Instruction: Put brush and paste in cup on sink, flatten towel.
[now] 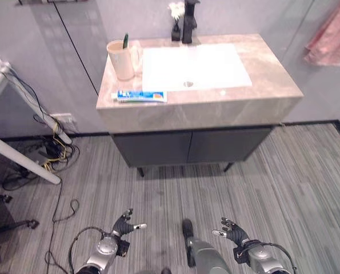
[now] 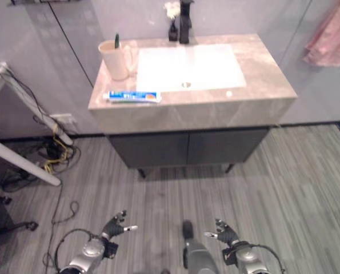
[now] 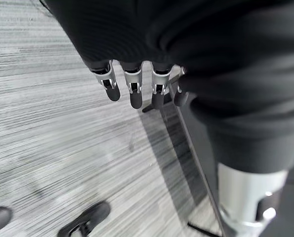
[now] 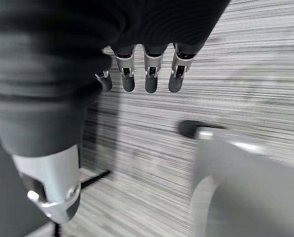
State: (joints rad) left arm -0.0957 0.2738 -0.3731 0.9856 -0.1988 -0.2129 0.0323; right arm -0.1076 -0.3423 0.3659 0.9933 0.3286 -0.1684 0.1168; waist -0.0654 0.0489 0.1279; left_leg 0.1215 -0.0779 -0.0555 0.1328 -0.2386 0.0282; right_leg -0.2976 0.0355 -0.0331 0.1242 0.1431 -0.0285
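Both hands, left (image 1: 123,227) and right (image 1: 234,233), hang empty with relaxed fingers at bottom frame. Brush (image 1: 125,41) stands in cup (image 1: 122,59); paste (image 1: 141,96) lies upper left; towel (image 1: 332,35) hangs upper right.

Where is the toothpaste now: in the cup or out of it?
Out. The toothpaste lies flat on the counter, in front of the cup.

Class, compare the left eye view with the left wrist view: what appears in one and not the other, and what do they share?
The left eye view has the marble-topped sink counter, beige cup holding a green-handled brush, blue-and-white paste tube, pink towel and open right hand. The left wrist view has the left hand's dark-tipped fingers up close. Both share the open left hand, grey striped floor and dark cabinet.
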